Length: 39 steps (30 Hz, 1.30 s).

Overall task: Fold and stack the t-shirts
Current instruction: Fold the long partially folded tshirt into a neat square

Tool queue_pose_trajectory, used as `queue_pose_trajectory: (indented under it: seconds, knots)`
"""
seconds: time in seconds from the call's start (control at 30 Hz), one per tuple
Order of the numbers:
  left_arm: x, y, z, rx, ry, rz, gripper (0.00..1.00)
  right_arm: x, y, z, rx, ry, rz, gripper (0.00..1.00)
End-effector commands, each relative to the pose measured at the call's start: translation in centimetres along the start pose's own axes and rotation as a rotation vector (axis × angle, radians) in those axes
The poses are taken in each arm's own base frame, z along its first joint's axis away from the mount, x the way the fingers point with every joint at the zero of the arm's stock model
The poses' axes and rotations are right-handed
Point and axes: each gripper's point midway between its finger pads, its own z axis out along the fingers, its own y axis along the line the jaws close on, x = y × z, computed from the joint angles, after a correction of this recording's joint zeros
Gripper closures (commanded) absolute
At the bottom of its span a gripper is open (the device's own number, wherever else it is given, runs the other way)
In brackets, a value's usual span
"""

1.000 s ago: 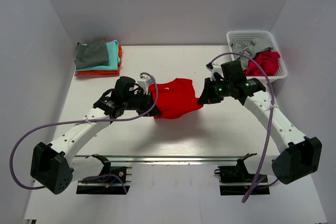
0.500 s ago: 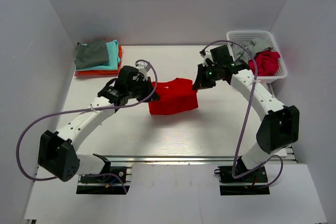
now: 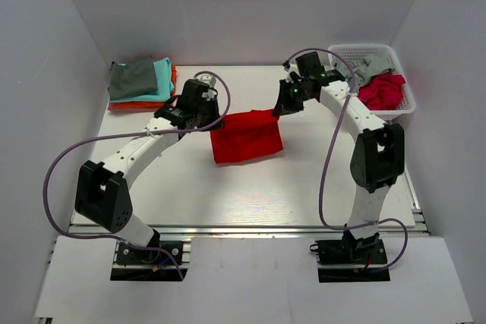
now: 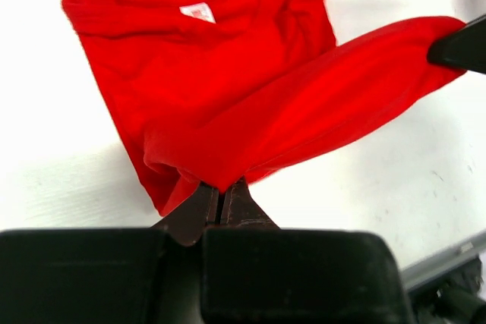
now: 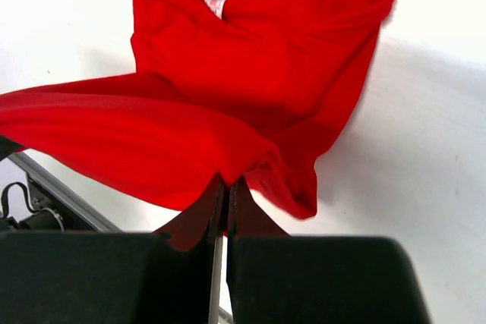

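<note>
Red cloth t-shirt (image 3: 247, 138), creased, pinched between left gripper (image 4: 222, 192), right gripper (image 5: 226, 187).

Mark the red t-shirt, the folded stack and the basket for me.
red t-shirt (image 3: 247, 138): top external view, middle of the cloth.
folded stack (image 3: 135, 78): top external view, its grey top layer.
basket (image 3: 343, 54): top external view, far-left white wall.

Near table (image 3: 250, 195): bare from the arm bases to the red t-shirt (image 3: 247, 138); open passage.
Centre: red t-shirt held taut between left claw (image 3: 216, 119) and right claw (image 3: 278, 110), both pinched on its far edge; blocks the middle.
Far left corner: stack of folded t-shirts (image 3: 142, 83).
Far right corner: white basket (image 3: 380, 52) with loose shirts (image 3: 383, 91).
Far centre: bare strip between stack and basket.
</note>
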Motion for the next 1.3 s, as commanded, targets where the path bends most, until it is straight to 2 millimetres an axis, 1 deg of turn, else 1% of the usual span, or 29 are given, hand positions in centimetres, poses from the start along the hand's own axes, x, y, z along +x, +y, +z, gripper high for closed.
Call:
queue_pose_trajectory:
  seconds: [0.0,0.03,0.07,0.13,0.27,0.3,0.33,0.37,0.4,0.43,0.47,0.5,0.53,0.57,0.6,0.63,0.67,0.7,0.73,0.8,0.83,0.87,0.9,0.97,1.0,1.07,1.13,1.2,1.27]
  knots:
    - [-2.7,1.3,-0.1,-0.080,-0.065,-0.014,1.00,-2.0,0.0,0.1,-0.039,-0.019,-0.015,1.00]
    - [-2.6,1.6,-0.1,-0.095,-0.063,-0.014,1.00,-2.4,0.2,0.0,-0.059,-0.025,-0.017,1.00]
    - [-2.5,2.2,0.3,-0.109,-0.054,-0.021,1.00,-2.4,-0.1,1.0,-0.068,-0.009,-0.017,1.00]
    - [-2.7,2.2,0.6,-0.106,-0.060,-0.021,1.00,-2.5,0.0,1.7,-0.101,0.004,-0.018,1.00]
    - [-3.1,3.9,2.4,-0.144,-0.059,-0.044,1.00,-4.3,-0.2,2.9,-0.125,-0.041,-0.029,1.00]
    - [-3.1,4.2,2.9,-0.155,-0.060,-0.053,1.00,-5.1,-0.7,3.8,-0.129,-0.068,-0.038,1.00]
    - [-3.4,4.7,3.7,-0.164,-0.062,-0.061,1.00,-5.5,-0.6,4.0,-0.141,-0.079,-0.038,0.93]
    - [-4.0,5.1,4.2,-0.167,-0.075,-0.069,1.00,-6.1,-0.4,4.0,-0.152,-0.095,-0.047,0.92]
    - [-4.6,4.9,4.6,-0.162,-0.086,-0.069,1.00,-7.2,-0.8,5.1,-0.163,-0.132,-0.060,0.91]
    - [-5.4,5.2,5.1,-0.162,-0.107,-0.076,0.99,-7.5,-0.7,5.5,-0.180,-0.141,-0.049,0.85]
    - [-5.4,6.2,6.3,-0.178,-0.097,-0.086,0.92,-8.4,-0.8,5.8,-0.192,-0.157,-0.046,0.83]
    - [-6.9,5.9,6.4,-0.181,-0.127,-0.075,0.82,-9.5,-0.8,6.6,-0.215,-0.192,-0.068,0.77]
    - [-7.9,6.3,6.6,-0.186,-0.141,-0.074,0.35,-10.0,-1.0,6.6,-0.217,-0.201,-0.057,0.38]
    - [-8.6,6.9,6.5,-0.207,-0.143,-0.083,0.20,-12.0,-0.4,6.4,-0.231,-0.244,-0.096,0.10]
    - [-10.1,6.6,6.2,-0.213,-0.170,-0.073,0.09,-12.3,-0.7,6.7,-0.232,-0.244,-0.094,0.10]
    - [-10.6,6.5,5.9,-0.219,-0.179,-0.074,0.00,-12.4,-0.8,6.6,-0.230,-0.237,-0.083,0.10]
    - [-10.6,6.5,5.9,-0.220,-0.178,-0.063,0.00,-13.0,0.0,5.5,-0.244,-0.247,-0.121,0.10]
    - [-11.4,6.7,5.3,-0.220,-0.196,-0.056,0.00,-12.9,-0.1,5.3,-0.233,-0.248,-0.131,0.10]
    - [-11.6,6.5,4.7,-0.215,-0.208,-0.056,0.00,-14.0,1.4,3.0,-0.234,-0.303,-0.171,0.10]
    - [-11.1,6.0,4.6,-0.178,-0.207,-0.035,0.00,-11.1,-0.2,4.2,-0.196,-0.255,-0.151,0.10]
    - [-10.8,5.7,4.6,-0.154,-0.202,-0.023,0.00,-11.3,0.7,2.3,-0.208,-0.312,-0.172,0.10]
    - [-10.3,4.9,4.8,-0.091,-0.192,0.004,0.00,-10.5,1.7,1.8,-0.248,-0.305,-0.178,0.10]
    - [-9.9,4.5,5.0,-0.061,-0.182,0.021,0.00,-8.1,1.2,2.3,-0.255,-0.261,-0.145,0.10]
    - [-8.4,3.4,5.9,0.010,-0.139,0.060,0.00,-7.6,2.8,0.9,-0.312,-0.272,-0.158,0.10]
    - [-8.0,2.7,6.3,0.028,-0.131,0.069,0.00,-5.6,2.6,1.8,-0.337,-0.226,-0.140,0.10]
    - [-7.3,2.3,7.2,0.068,-0.108,0.080,0.00,-4.7,4.4,1.3,-0.393,-0.224,-0.181,0.10]
    - [-5.9,2.6,8.8,0.082,-0.064,0.076,0.00,-2.4,5.4,2.2,-0.447,-0.170,-0.168,0.10]
    - [-5.2,2.8,9.9,0.099,-0.065,0.078,0.00,-1.8,5.8,3.0,-0.480,-0.158,-0.167,0.10]
    - [-4.2,3.2,11.1,0.127,-0.036,0.069,0.00,-0.4,5.1,5.0,-0.478,-0.107,-0.124,0.10]
